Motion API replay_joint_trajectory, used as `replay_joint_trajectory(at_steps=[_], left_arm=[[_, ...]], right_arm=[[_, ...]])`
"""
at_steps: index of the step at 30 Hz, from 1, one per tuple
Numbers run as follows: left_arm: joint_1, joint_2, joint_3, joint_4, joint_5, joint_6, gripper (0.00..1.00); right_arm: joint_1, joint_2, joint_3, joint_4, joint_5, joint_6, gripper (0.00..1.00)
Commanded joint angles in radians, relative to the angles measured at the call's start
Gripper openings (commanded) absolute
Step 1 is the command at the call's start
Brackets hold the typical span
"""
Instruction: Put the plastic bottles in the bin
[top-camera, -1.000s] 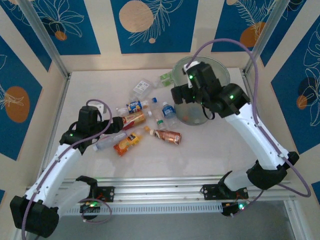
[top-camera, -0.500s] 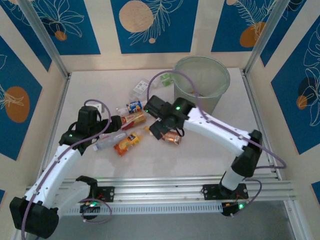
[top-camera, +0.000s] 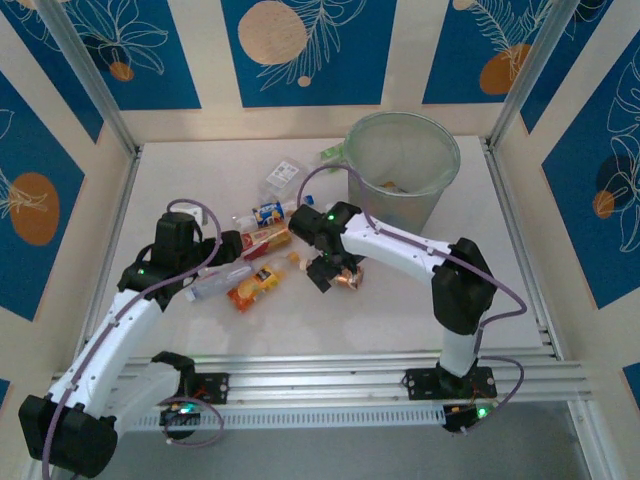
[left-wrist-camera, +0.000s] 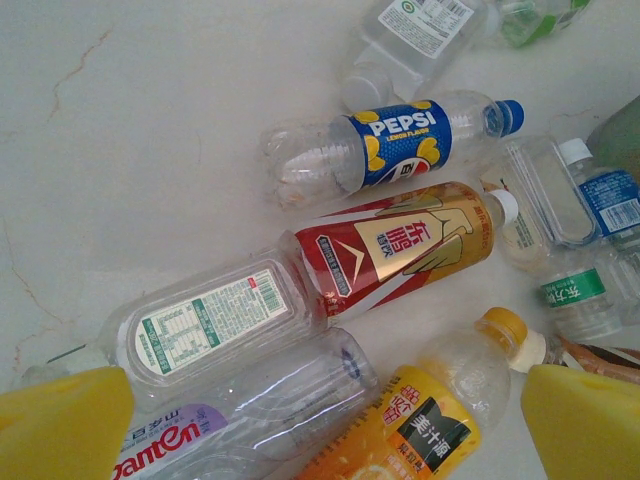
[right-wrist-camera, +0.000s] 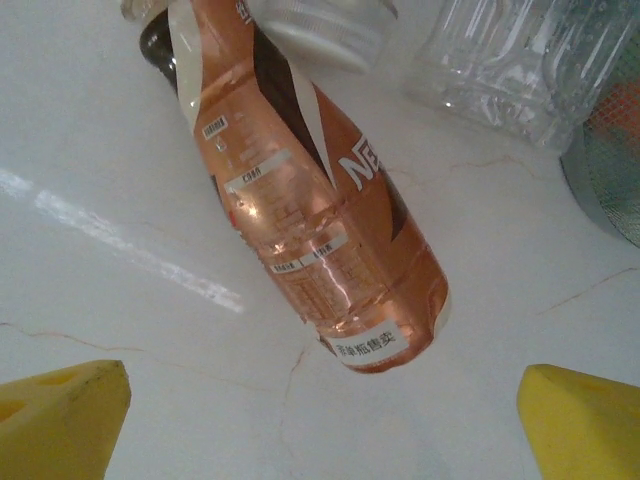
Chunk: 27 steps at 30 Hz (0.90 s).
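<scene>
Marbled tabletop (top-camera: 400, 305), bin (top-camera: 422, 208) (something orange (top-camera: 389, 185) inside)

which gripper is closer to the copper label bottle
Right. The right gripper hangs open just above the copper-label bottle; the left gripper is farther off to that bottle's left in the top view, open over the bottle pile.

Pale marble-like table (top-camera: 180, 180) enclosed by blue-and-cream patterned walls (top-camera: 305, 50).
</scene>
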<state>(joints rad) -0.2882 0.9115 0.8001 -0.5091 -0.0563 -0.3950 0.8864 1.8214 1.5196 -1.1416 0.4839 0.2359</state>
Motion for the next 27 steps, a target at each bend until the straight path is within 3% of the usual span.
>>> replay_joint_trajectory(at_steps=[1,14,27], left_arm=[[-0.009,-0.010,-0.006,0.023,-0.019,-0.018,1.00],[-0.009,-0.007,-0.007,0.029,-0.022,-0.018,0.99],[-0.011,0.002,-0.008,0.036,-0.022,-0.019,1.00]], right_arm=[[-0.025,0.038,-0.032,0.065,-0.081,-0.037,0.96],[-0.082,0.120,-0.065,0.150,-0.122,-0.057,0.90],[-0.056,0.145,-0.110,0.141,-0.163,-0.047,0.84]])
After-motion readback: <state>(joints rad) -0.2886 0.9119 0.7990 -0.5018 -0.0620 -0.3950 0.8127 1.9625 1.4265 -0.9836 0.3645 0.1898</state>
